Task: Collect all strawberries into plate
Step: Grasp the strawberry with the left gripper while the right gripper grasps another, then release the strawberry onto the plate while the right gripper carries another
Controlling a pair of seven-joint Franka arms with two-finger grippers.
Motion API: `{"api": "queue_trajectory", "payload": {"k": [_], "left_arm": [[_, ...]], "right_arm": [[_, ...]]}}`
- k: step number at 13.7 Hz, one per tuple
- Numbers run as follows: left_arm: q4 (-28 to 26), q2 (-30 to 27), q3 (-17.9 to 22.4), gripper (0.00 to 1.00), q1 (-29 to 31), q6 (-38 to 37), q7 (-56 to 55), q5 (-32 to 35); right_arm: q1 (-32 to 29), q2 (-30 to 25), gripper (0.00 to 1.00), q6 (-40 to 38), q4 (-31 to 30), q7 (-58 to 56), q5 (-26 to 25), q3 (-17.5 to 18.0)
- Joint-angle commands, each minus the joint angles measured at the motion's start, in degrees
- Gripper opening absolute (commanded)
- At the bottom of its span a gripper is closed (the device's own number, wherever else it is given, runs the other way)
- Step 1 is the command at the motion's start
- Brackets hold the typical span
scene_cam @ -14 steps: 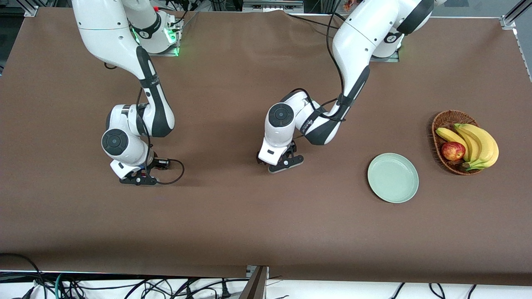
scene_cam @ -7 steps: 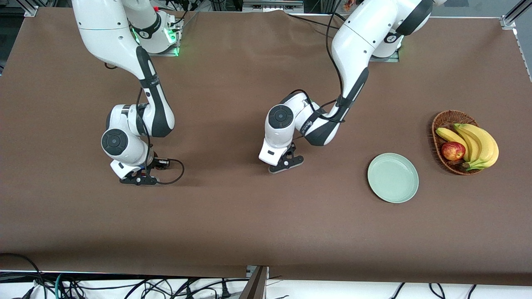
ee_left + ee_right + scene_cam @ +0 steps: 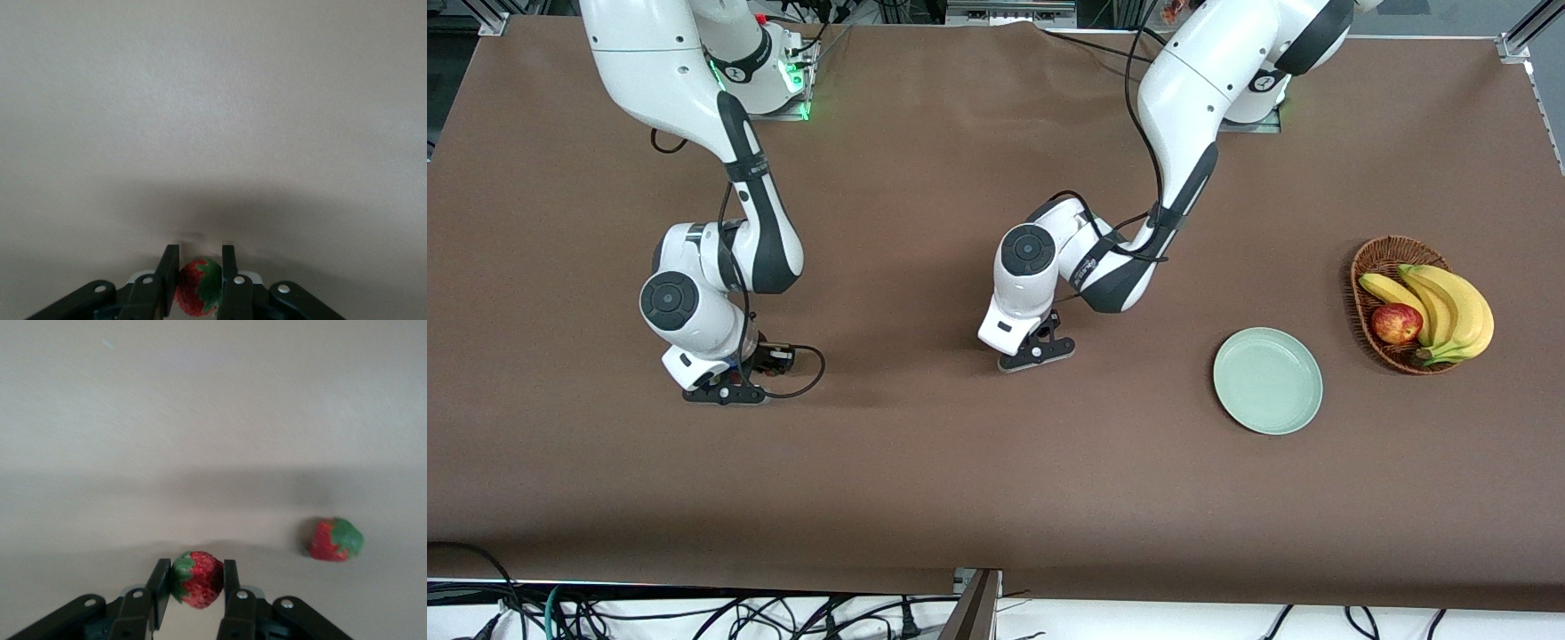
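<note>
1. Front view: the brown worktop (image 3: 925, 462) runs wide, with broad bare stretches along its edge nearest the camera and between the two arms. The right end effector (image 3: 725, 394) is down low at the worktop toward the right arm's end; the left end effector (image 3: 1034, 353) is down low near the middle. No berry shows clearly from here, all three being mostly hidden under the wrists. The plate (image 3: 1268, 380), pale green and with nothing on it, lies toward the left arm's end, well apart from both end effectors, with open worktop between it and the left one. A wicker basket (image 3: 1376, 258) with bananas (image 3: 1449, 307) and an apple (image 3: 1396, 323) stands just beside the plate, closer to the worktop's end edge. Small lettering on the left forearm is too small to read
2. Left wrist view: the left end effector (image 3: 199, 275) is clenched on a strawberry (image 3: 197, 288), its red body and green cap showing between the two black fingers (image 3: 167, 273). Ahead lies bare worktop, shadowed close in, with no edge in sight
3. Right wrist view: the right end effector (image 3: 195, 583) is clenched on a second strawberry (image 3: 196, 579), cap turned to one side. A third strawberry (image 3: 335, 539) lies loose on the worktop near it, apart from the fingers (image 3: 229, 581). The rest is open surface, and no writing shows
</note>
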Motion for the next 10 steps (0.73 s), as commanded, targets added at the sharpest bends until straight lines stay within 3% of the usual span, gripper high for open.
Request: {"api": "queue_trajectory", "payload": {"k": [1, 6, 10], "left_arm": [[0.3, -3.5, 0.9, 0.00, 2.1, -2.7, 6.9, 1.8], [0.6, -8.6, 0.6, 0.00, 13.7, -11.1, 32.9, 1.4], [-1.3, -9.4, 0.5, 0.00, 20.9, -15.0, 47.0, 1.2]], "right_arm": [[1.6, -1.2, 0.24, -0.7, 1.8, 2.8, 2.2, 1.9], [5.5, 0.9, 0.24, -0.4, 8.9, 24.4, 2.2, 9.6], [13.7, 7.3, 0.24, 0.1, 16.9, 39.8, 2.1, 9.6]]}}
